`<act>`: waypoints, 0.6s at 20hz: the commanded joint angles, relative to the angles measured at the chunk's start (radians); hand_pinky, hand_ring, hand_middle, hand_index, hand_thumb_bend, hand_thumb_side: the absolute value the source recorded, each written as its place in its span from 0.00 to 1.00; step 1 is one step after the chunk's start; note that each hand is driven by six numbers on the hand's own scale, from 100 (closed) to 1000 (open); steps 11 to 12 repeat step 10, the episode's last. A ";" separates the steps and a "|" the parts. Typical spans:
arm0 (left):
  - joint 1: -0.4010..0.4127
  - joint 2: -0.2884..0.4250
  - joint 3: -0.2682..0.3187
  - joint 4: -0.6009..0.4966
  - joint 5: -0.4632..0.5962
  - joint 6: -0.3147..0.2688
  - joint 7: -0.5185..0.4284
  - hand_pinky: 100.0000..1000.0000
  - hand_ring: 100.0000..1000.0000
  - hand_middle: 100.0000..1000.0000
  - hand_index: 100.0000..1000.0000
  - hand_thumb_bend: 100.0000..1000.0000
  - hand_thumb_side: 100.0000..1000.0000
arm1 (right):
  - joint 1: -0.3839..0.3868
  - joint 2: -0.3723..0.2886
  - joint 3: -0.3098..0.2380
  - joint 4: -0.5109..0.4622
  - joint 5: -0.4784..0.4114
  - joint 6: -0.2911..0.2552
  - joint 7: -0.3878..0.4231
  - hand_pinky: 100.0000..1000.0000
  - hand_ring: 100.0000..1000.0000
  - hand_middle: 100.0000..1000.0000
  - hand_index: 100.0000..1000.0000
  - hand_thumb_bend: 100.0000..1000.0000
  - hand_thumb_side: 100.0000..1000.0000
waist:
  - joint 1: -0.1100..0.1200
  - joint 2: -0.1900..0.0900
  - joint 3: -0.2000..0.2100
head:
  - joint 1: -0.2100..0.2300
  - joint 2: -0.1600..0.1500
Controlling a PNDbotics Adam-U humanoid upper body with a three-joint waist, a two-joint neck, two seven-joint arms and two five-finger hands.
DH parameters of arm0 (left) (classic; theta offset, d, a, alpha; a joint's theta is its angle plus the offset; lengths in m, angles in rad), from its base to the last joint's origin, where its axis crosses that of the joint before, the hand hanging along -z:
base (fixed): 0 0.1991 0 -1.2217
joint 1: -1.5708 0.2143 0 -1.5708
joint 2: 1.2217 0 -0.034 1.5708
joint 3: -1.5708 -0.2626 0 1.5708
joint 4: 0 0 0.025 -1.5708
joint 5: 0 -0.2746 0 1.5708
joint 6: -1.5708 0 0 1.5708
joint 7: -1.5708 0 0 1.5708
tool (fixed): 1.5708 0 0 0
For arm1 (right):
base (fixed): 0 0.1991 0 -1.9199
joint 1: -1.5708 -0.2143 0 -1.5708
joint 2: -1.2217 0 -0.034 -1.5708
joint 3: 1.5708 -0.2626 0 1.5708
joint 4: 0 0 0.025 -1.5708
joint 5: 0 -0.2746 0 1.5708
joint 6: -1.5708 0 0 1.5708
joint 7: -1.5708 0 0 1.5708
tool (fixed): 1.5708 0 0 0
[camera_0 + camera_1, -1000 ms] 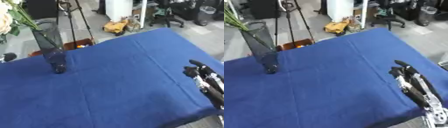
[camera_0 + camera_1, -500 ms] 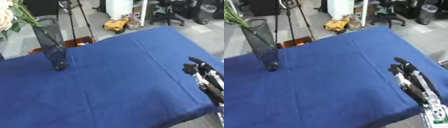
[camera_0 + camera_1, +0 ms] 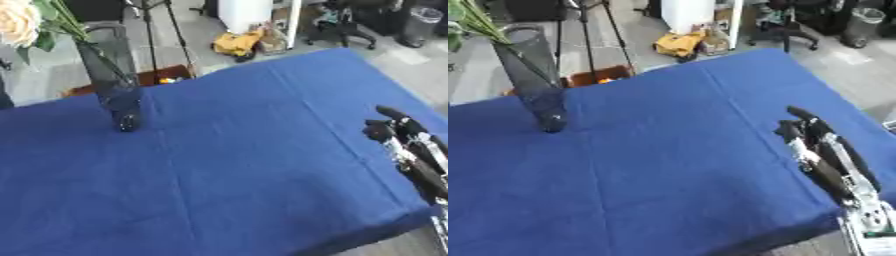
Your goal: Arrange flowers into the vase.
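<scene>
A tall dark glass vase [image 3: 111, 80] stands on the blue tablecloth [image 3: 245, 165] at the far left. Green stems rise from its mouth, and a cream rose [image 3: 17, 21] shows at the top left corner. My right hand [image 3: 820, 145] rests over the table's right side, fingers straight and pointing away, holding nothing. It is far from the vase. No loose flowers lie on the cloth. My left hand is out of sight.
The table's right edge [image 3: 411, 95] and near edge run close to my right hand. Beyond the far edge are a tripod [image 3: 153, 30], an orange box [image 3: 166, 75], a yellow object [image 3: 236, 42] and office chairs [image 3: 794, 25] on the floor.
The whole picture has shifted slightly, so the camera has moved. My right hand stays in nearly the same place with straight fingers. The vase has not moved.
</scene>
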 commanded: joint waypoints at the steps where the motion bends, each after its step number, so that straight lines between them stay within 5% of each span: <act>1: -0.004 0.004 0.014 -0.025 0.009 -0.009 0.011 0.51 0.57 0.52 0.72 0.28 0.47 | -0.011 -0.014 0.000 -0.006 -0.001 -0.005 0.001 0.84 0.89 0.59 0.93 0.00 0.52 | -0.016 -0.008 0.000 | 0.017 0.015; 12: 0.012 -0.036 0.012 -0.037 0.019 -0.041 0.026 0.49 0.55 0.50 0.70 0.21 0.50 | -0.016 -0.016 0.003 -0.005 -0.002 -0.005 0.006 0.84 0.89 0.59 0.93 0.00 0.52 | -0.015 -0.005 0.026 | 0.066 0.022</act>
